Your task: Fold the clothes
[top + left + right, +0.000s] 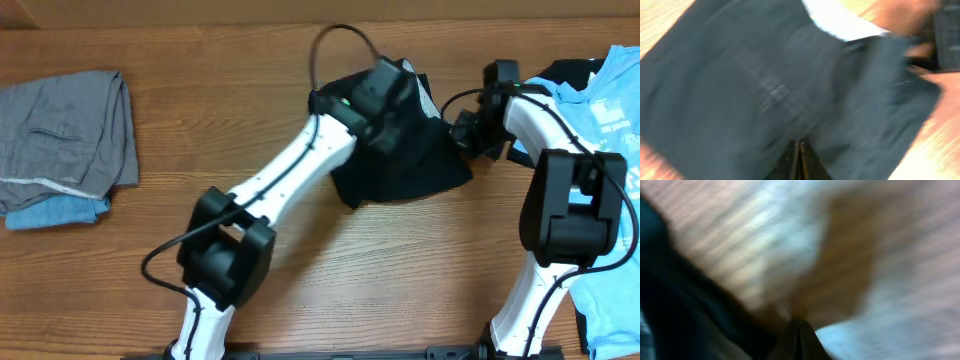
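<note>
Black shorts (405,165) lie crumpled in the upper middle of the overhead frame on the wooden desk (400,280), and the left arm stretches diagonally across them from the lower left. At the bottom centre of its wrist view, the left claw (799,150) is clenched, its fingertips meeting in a point right over the dark cloth; blur hides whether any fabric is pinched between them. A pale waistband (840,20) shows at the top of that view. The right claw (799,330) is likewise clenched, tips together over bare wood, with black fabric at the left of its blurred view; overhead it sits at the shorts' right edge. A light blue T-shirt (615,75) lies at the right edge, partly beneath the right arm. At the upper left, well apart, a grey garment (60,130) rests on a blue piece (55,212).
</note>
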Robot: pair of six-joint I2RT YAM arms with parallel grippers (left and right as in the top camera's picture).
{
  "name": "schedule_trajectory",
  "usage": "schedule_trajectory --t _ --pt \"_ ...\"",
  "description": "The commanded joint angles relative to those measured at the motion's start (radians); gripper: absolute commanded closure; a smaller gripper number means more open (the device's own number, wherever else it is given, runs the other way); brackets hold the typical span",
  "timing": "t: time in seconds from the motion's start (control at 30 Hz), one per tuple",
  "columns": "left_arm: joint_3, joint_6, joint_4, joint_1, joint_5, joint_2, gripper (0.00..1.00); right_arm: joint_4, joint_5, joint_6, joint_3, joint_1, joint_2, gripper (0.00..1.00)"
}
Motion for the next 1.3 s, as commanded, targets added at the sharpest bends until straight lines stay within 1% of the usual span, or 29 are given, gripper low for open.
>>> schedule_trajectory --t 0.0,0.03,0.07,0.1,0.13,0.17,0.2,0.27,0.3,0.33,0.37,0.5,0.57,0.63,0.67,0.7,0.77,0.8,0.83,0.87,0.9,1.0,1.07,1.1,1.17,1.23,1.27 --pt "0.048 -0.209 -0.111 0.166 -0.098 -0.096 0.76 -0.027 -0.054 -0.032 0.032 -0.086 -0.097 0.96" --pt "0.048 -0.229 -0.150 0.212 -0.081 -0.097 0.66 -0.023 -0.159 -0.098 0.032 -0.104 -0.126 0.95" --pt "0.048 -0.230 -0.181 0.259 -0.052 -0.097 0.44 -0.016 -0.269 -0.187 0.032 -0.116 -0.148 0.86" --pt "0.045 -0.230 -0.207 0.301 -0.024 -0.097 0.27 -0.016 -0.338 -0.250 0.034 -0.122 -0.163 0.75" --pt "0.045 -0.230 -0.239 0.353 0.012 -0.097 0.19 -0.021 -0.357 -0.295 0.043 -0.122 -0.170 0.69" --pt "0.045 -0.230 -0.256 0.393 0.041 -0.097 0.08 -0.024 -0.358 -0.323 0.052 -0.121 -0.170 0.64" --pt "0.044 -0.231 -0.264 0.420 0.061 -0.097 0.00 -0.019 -0.358 -0.335 0.057 -0.116 -0.169 0.61" --pt "0.041 -0.231 -0.284 0.465 0.104 -0.097 0.00 0.007 -0.398 -0.321 0.076 -0.114 -0.170 0.59" --pt "0.041 -0.230 -0.284 0.486 0.103 -0.097 0.00 0.021 -0.449 -0.312 0.088 -0.114 -0.171 0.58" --pt "0.041 -0.230 -0.282 0.508 0.103 -0.097 0.00 0.043 -0.546 -0.312 0.109 -0.115 -0.173 0.54" --pt "0.041 -0.230 -0.282 0.522 0.103 -0.097 0.00 0.060 -0.577 -0.332 0.123 -0.115 -0.173 0.54" --pt "0.041 -0.230 -0.283 0.557 0.101 -0.097 0.00 0.092 -0.548 -0.393 0.126 -0.066 -0.168 0.54" --pt "0.041 -0.230 -0.282 0.559 0.101 -0.097 0.00 0.080 -0.478 -0.450 0.119 -0.019 -0.161 0.54" --pt "0.041 -0.230 -0.282 0.559 0.101 -0.097 0.00 0.057 -0.359 -0.491 0.111 0.035 -0.141 0.54" --pt "0.041 -0.230 -0.282 0.559 0.101 -0.097 0.00 0.043 -0.344 -0.508 0.106 0.051 -0.133 0.54" --pt "0.041 -0.230 -0.283 0.559 0.101 -0.097 0.00 0.022 -0.333 -0.531 0.105 0.068 -0.121 0.55" --pt "0.041 -0.230 -0.282 0.558 0.101 -0.097 0.00 -0.024 -0.246 -0.537 0.105 0.093 -0.105 0.78" --pt "0.041 -0.230 -0.282 0.558 0.101 -0.097 0.00 -0.037 -0.203 -0.524 0.105 0.093 -0.104 0.81" --pt "0.041 -0.230 -0.282 0.558 0.101 -0.097 0.00 -0.040 -0.166 -0.492 0.105 0.093 -0.105 0.81" --pt "0.041 -0.230 -0.282 0.557 0.101 -0.097 0.00 -0.045 -0.130 -0.454 0.105 0.088 -0.108 0.80" --pt "0.041 -0.230 -0.283 0.558 0.101 -0.097 0.00 -0.061 -0.126 -0.444 0.105 0.079 -0.108 0.80" --pt "0.041 -0.230 -0.282 0.558 0.101 -0.097 0.00 -0.101 -0.128 -0.452 0.105 0.069 -0.105 0.78" --pt "0.041 -0.230 -0.282 0.557 0.101 -0.097 0.00 -0.094 -0.128 -0.460 0.105 0.069 -0.105 0.77" --pt "0.041 -0.230 -0.282 0.558 0.101 -0.097 0.00 -0.085 -0.128 -0.459 0.105 0.069 -0.106 0.75" --pt "0.041 -0.230 -0.282 0.558 0.101 -0.097 0.00 -0.076 -0.128 -0.387 0.105 0.065 -0.106 0.73" --pt "0.041 -0.230 -0.282 0.558 0.101 -0.097 0.00 -0.081 -0.128 -0.298 0.105 0.049 -0.106 0.64" --pt "0.041 -0.230 -0.282 0.558 0.101 -0.097 0.00 -0.083 -0.128 -0.276 0.105 0.046 -0.105 0.60"
